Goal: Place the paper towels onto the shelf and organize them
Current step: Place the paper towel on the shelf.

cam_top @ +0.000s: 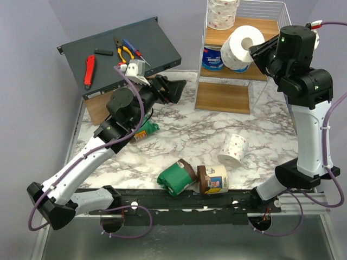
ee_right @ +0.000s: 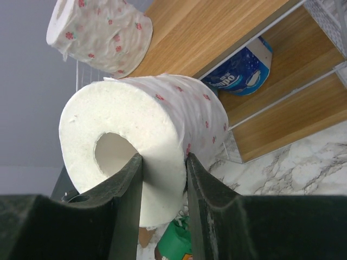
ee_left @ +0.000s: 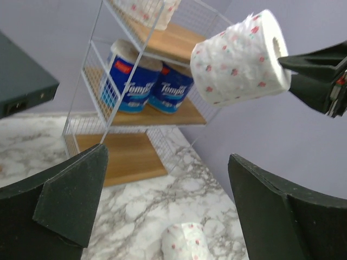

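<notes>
Nearest the arm bases, a green-wrapped roll (cam_top: 176, 180) and a cream-and-brown roll (cam_top: 214, 180) are lying end to end on the marble table (cam_top: 260, 124). Just beyond them a loose speckled roll (cam_top: 233, 149) is lying on its side. Farther back, the left gripper (cam_top: 176, 89) is hovering over the marble, its fingers (ee_left: 76, 189) spread wide and holding nothing. The right gripper (ee_right: 164, 162) is pinching the held speckled roll (cam_top: 243, 47) through its wall, one finger sitting inside the core and the other pressing the outer surface. That roll is hanging in the air beside the wire shelf (cam_top: 225, 97), clear of it. Behind, two blue-and-white Tempo packs (ee_left: 133, 76) are standing on the middle board, and a top-tier speckled roll (cam_top: 222, 13) is sitting above.
</notes>
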You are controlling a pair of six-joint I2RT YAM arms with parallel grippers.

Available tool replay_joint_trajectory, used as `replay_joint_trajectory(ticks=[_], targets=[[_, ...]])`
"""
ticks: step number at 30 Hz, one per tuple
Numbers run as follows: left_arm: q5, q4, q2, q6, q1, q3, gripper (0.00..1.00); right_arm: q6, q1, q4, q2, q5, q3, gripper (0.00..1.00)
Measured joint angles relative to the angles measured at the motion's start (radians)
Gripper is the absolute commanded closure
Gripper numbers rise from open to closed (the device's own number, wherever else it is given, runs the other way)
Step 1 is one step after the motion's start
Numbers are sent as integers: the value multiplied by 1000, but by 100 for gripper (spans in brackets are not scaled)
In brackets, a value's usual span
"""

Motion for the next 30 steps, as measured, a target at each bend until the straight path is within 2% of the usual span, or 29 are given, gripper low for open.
replay_joint_trajectory(ticks=[7, 17, 30], targets=[[66, 182, 138, 180, -13, 119, 1, 0, 0, 74, -19, 51, -24, 99], [157, 408, 273, 420, -19, 142, 1, 1, 0, 117, 22, 72, 14, 99], [216, 533, 448, 531, -32, 316, 2, 2, 0, 205, 34, 93, -38, 99]])
